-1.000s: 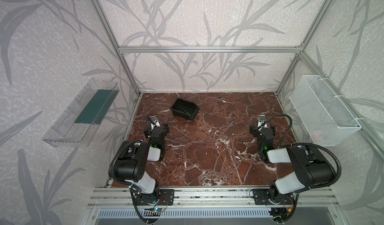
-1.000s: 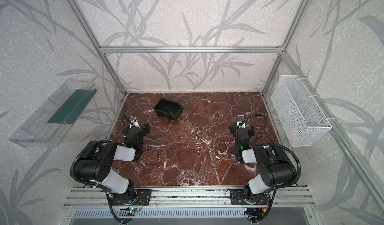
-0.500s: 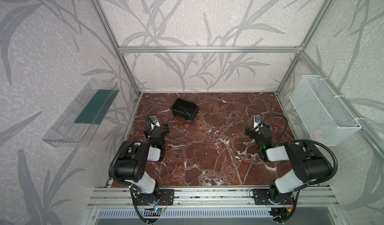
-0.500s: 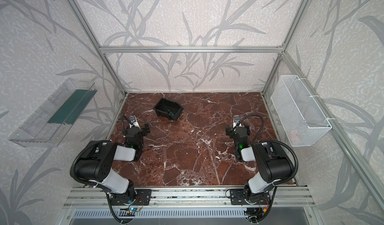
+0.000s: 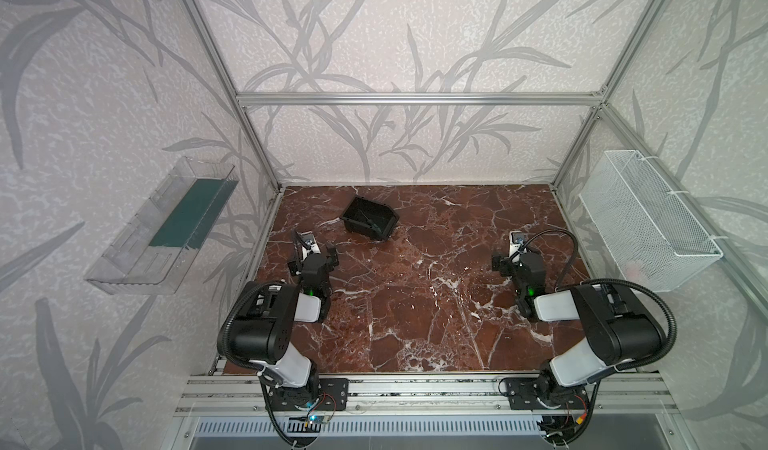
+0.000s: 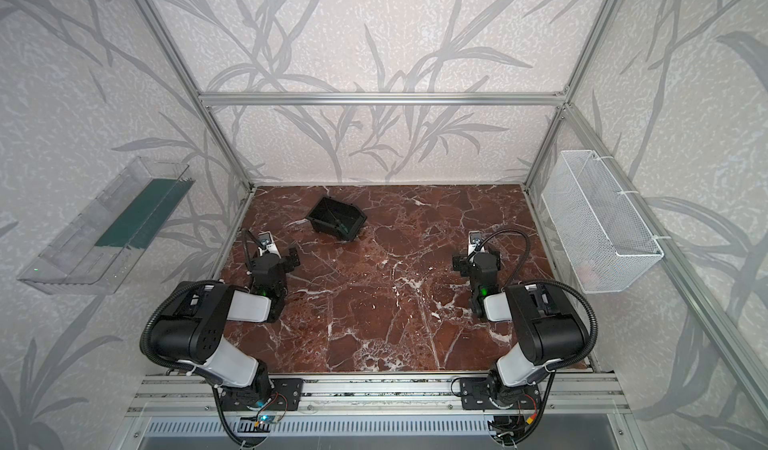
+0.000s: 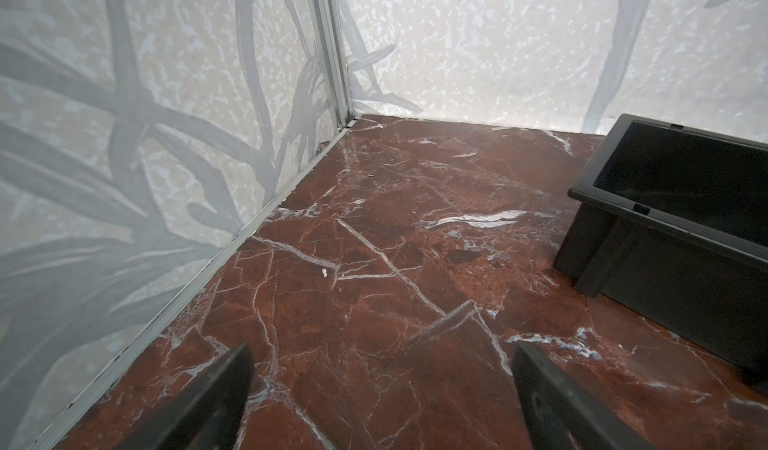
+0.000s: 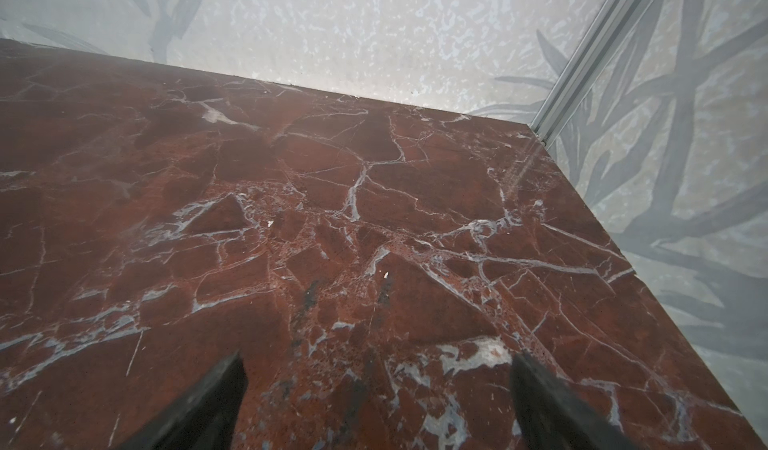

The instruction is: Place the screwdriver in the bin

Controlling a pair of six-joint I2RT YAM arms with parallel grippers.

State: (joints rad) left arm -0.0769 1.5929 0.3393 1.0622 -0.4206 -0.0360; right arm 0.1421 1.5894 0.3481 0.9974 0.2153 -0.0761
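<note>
The black bin (image 5: 368, 222) (image 6: 336, 220) stands at the back left of the marble floor, turned at an angle. Inside it lies a slim dark screwdriver (image 5: 371, 224) (image 6: 340, 224) with a faint green tint, barely made out in both top views. In the left wrist view the bin (image 7: 685, 286) shows only a dark inside. My left gripper (image 5: 311, 261) (image 6: 272, 261) (image 7: 380, 356) hovers open and empty, in front of and left of the bin. My right gripper (image 5: 517, 261) (image 6: 476, 261) (image 8: 376, 358) is open and empty over the right side.
A clear plastic tray (image 5: 166, 227) with a green liner hangs on the left wall. A white wire-mesh basket (image 5: 648, 223) hangs on the right wall. Aluminium posts (image 5: 249, 136) frame the walls, and a rail (image 5: 415, 385) runs along the front edge.
The right gripper has shifted a little to the left and turned slightly. The left arm and the bin have not moved.
</note>
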